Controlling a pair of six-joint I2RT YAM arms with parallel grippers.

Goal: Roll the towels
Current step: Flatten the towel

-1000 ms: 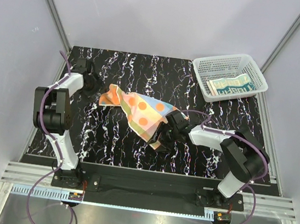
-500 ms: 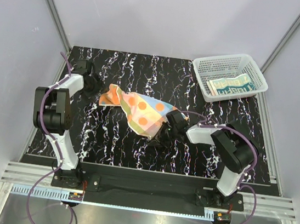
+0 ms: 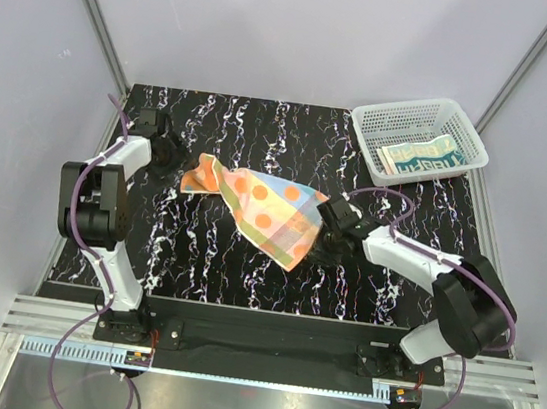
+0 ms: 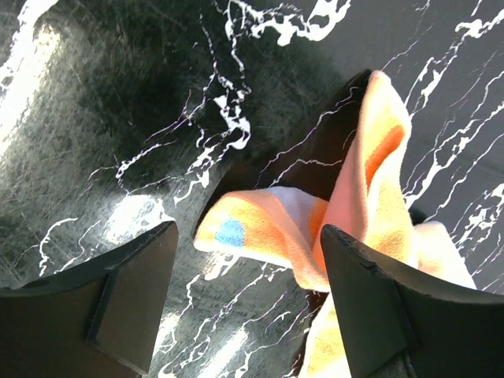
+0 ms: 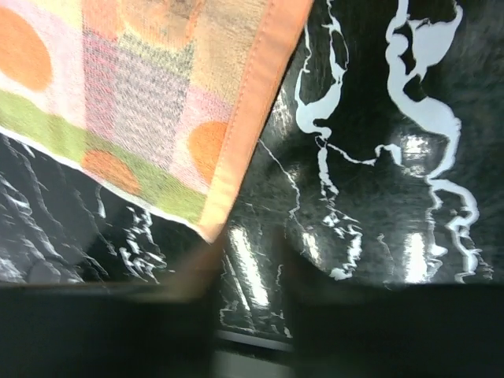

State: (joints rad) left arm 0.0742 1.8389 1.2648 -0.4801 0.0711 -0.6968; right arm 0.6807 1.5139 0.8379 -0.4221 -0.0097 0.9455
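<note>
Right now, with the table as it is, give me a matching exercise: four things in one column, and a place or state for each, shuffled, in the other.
Column one:
1. orange towel
2. cream towel
3. basket
4. left pincer

Column two:
A. lying inside the basket
B. open, beside the orange towel's left corner
C. at the far right corner of the table
D. crumpled on the middle of the table

Pairs: 1-D, 2-A, 3-C, 4-B

text: teal block letters, "RABBIT", barely legible | on: cream towel (image 3: 423,157) | where: in basket (image 3: 370,117), far right corner of table (image 3: 263,128)
</note>
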